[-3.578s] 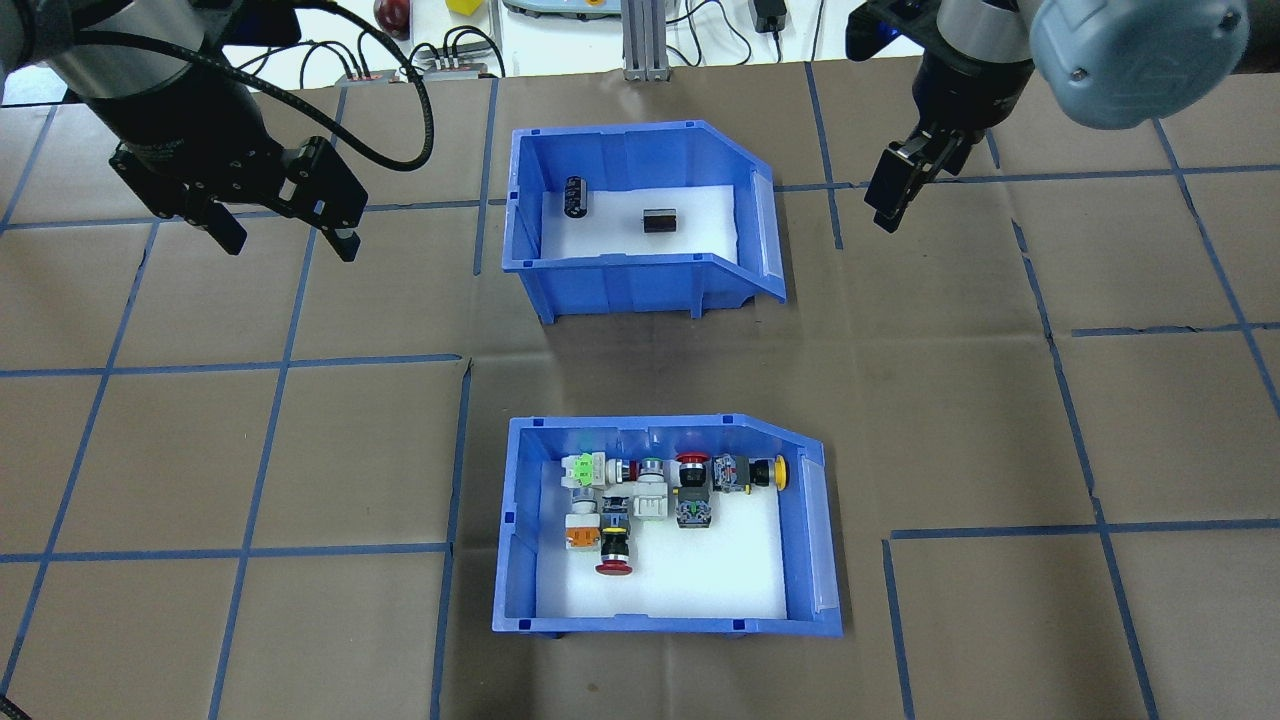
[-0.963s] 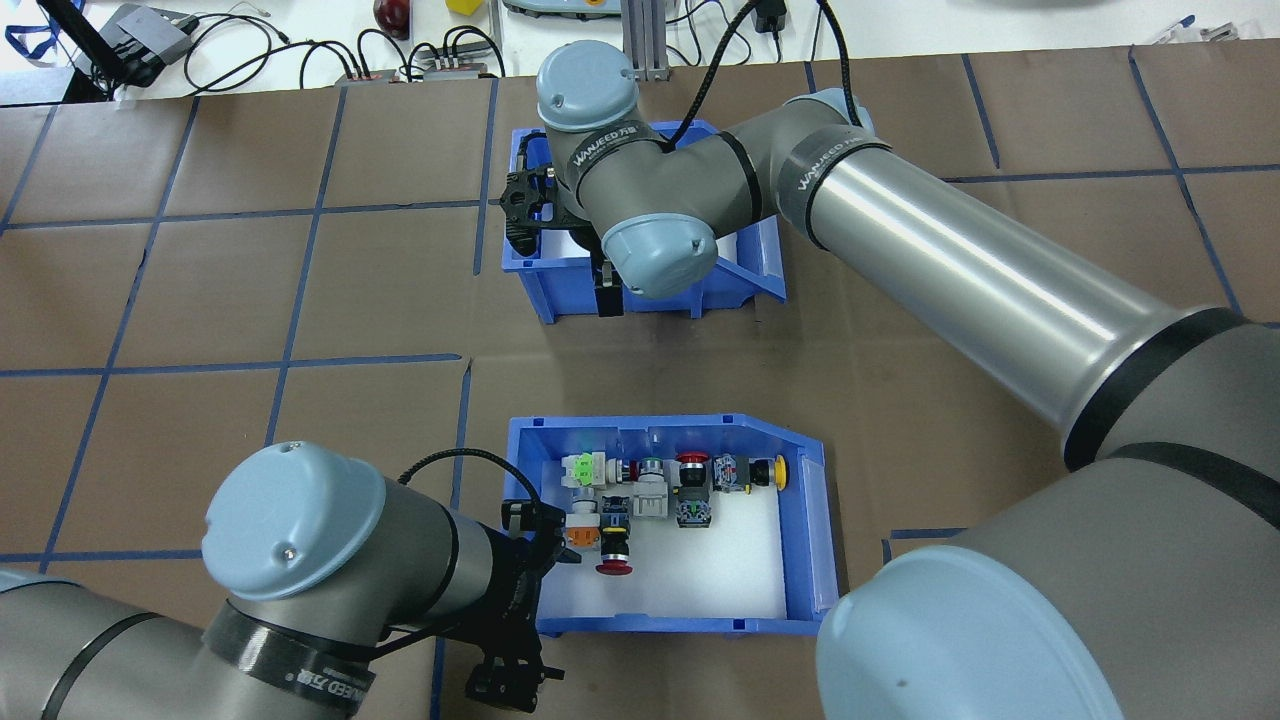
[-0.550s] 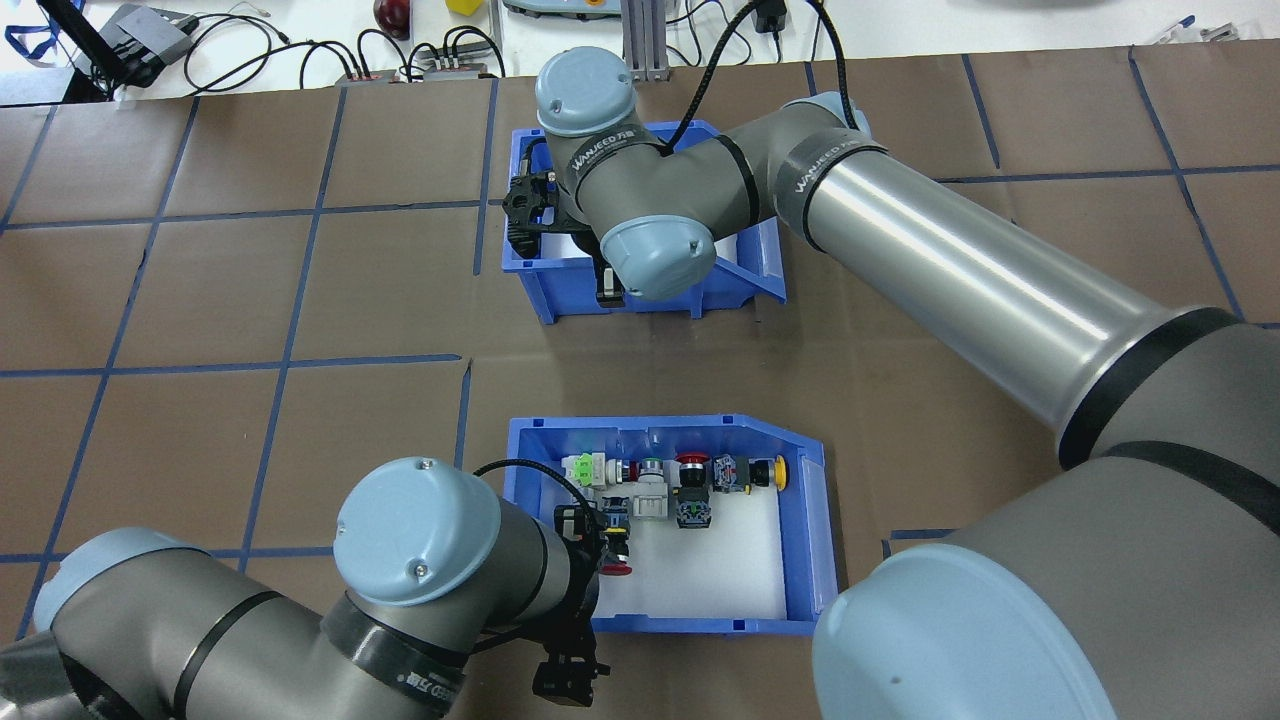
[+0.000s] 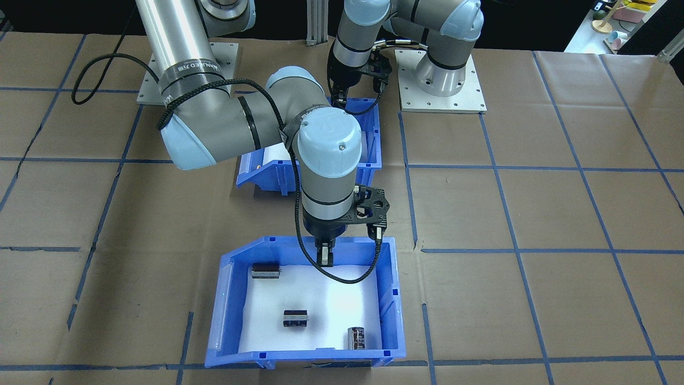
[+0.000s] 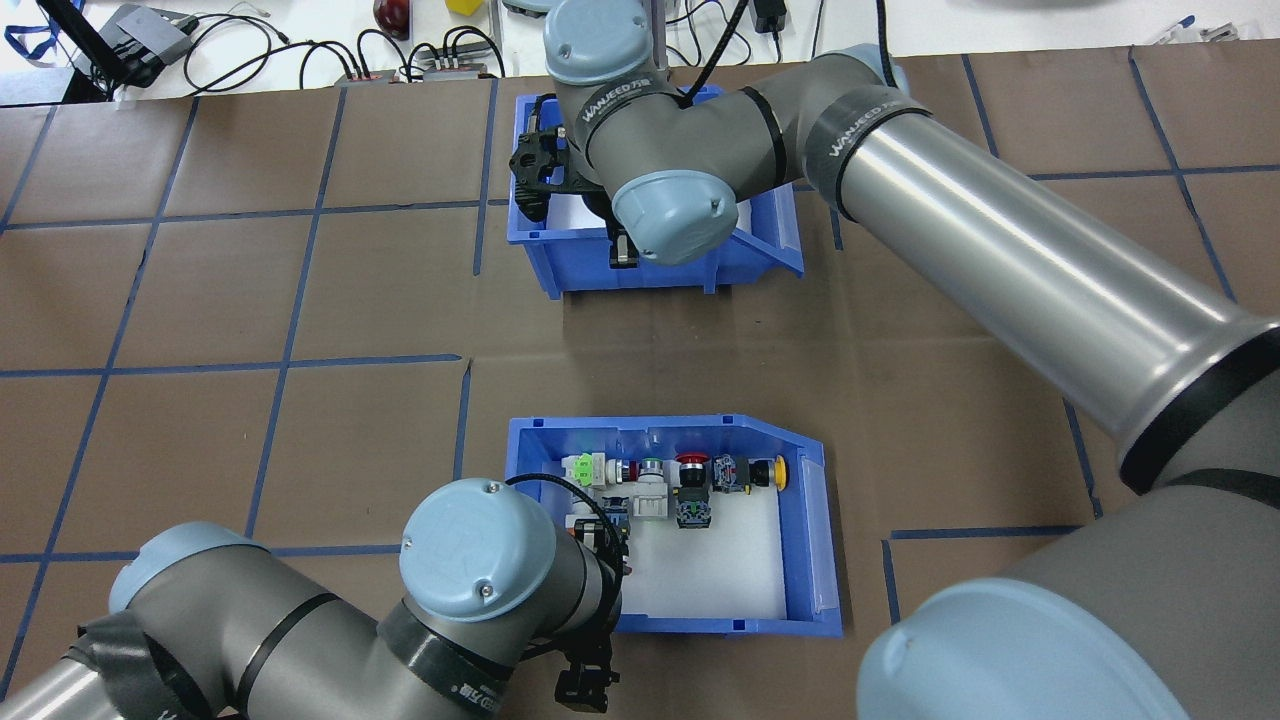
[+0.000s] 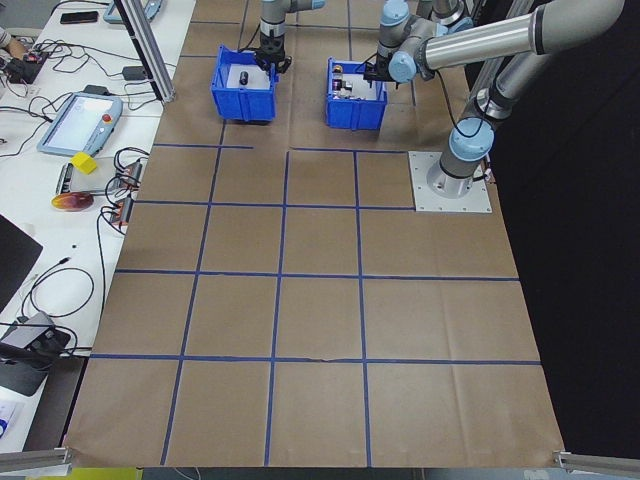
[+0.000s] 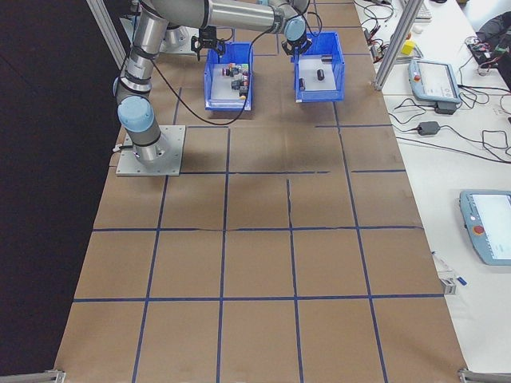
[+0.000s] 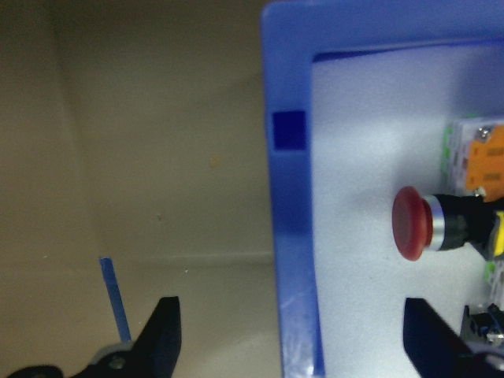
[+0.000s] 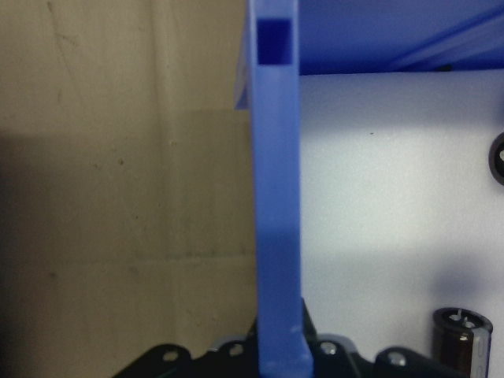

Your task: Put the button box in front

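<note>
Brown table [image 5: 300, 300], blue tape grid [image 5: 290, 340]

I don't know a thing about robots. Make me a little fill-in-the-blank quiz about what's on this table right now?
1. Both bins on the table are coloured ____.
2. The left hand stands open with one finger outside and the other inside the wall of the ____ box.
3. The right hand is shut on the wall of the other bin, which holds three dark ____.
4. The mushroom-headed button is ____.

Missing words: blue; button; cylinders; red
</note>
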Motion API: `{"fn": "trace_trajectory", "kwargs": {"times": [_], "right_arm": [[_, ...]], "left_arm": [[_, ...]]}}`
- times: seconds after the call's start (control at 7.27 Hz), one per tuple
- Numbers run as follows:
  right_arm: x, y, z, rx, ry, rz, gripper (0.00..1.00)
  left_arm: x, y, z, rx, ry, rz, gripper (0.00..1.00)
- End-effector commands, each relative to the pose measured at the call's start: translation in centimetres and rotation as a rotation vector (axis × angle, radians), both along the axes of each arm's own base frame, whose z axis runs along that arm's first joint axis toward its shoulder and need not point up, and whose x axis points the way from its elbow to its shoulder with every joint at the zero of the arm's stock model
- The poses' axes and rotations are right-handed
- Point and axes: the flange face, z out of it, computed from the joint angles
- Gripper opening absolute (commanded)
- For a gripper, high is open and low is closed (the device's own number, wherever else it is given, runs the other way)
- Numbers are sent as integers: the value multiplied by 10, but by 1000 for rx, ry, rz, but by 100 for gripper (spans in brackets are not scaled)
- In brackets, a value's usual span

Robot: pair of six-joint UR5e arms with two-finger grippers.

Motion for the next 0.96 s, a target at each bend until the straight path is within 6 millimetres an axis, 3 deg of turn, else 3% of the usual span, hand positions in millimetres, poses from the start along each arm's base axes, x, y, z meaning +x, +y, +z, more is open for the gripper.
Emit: {"fn": "trace_trajectory", "kwargs": {"times": [0.0, 0.28, 0.41, 0.55, 0.83], "right_arm": [[-98, -26, 41, 29, 9, 0, 11], [-186, -33, 49, 55, 25, 42, 11], [-234, -30, 51, 63, 30, 81, 11], [-276, -21, 55, 71, 34, 113, 11], [-342, 16, 48, 103, 30, 172, 11]], "left_arm": [[-10, 2, -13, -2, -26, 6, 75], [-14, 0, -8, -56, 20, 65, 16], [-16, -1, -6, -62, 38, 117, 0], [-16, -1, -6, -61, 41, 115, 0], [-10, -9, 17, -116, 58, 108, 0]]}}
